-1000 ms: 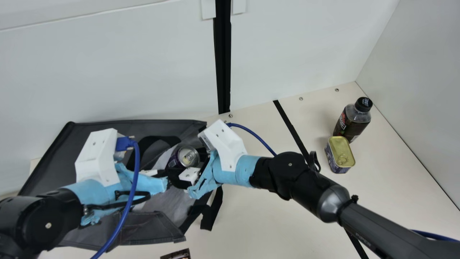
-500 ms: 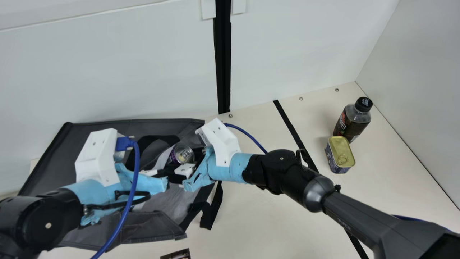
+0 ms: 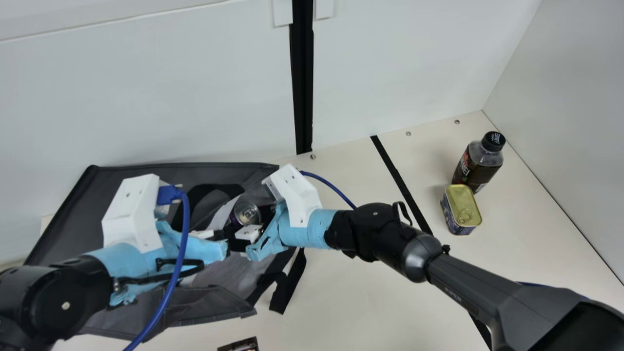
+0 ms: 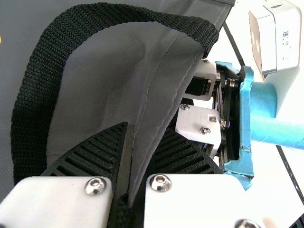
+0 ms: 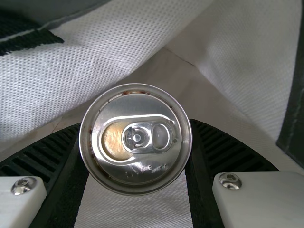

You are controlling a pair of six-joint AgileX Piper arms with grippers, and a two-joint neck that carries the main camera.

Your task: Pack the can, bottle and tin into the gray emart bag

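Note:
The gray bag (image 3: 83, 209) lies on the table's left part in the main view. My left gripper (image 3: 222, 235) is at its opening; the left wrist view has the left gripper (image 4: 142, 137) shut on the bag's edge (image 4: 159, 109), beside a black handle. My right gripper (image 3: 247, 225) holds the can (image 3: 246, 213) inside the opening. In the right wrist view the right gripper (image 5: 135, 127) grips the can (image 5: 137, 161) from both sides, lid facing the camera, whitish lining around it. The bottle (image 3: 477, 163) stands upright at the right, the tin (image 3: 460, 207) close beside it.
A white wall (image 3: 146, 97) rises behind the bag and another at the right. A dark printed item (image 3: 239, 345) lies at the main view's bottom edge. Bare cream table (image 3: 341, 302) spans between bag and tin, crossed by a black strip.
My right gripper has moved a little left and farther into the bag's opening with the can, its arm swinging left too. The left arm has kept still. The bag's near edge has shifted slightly.

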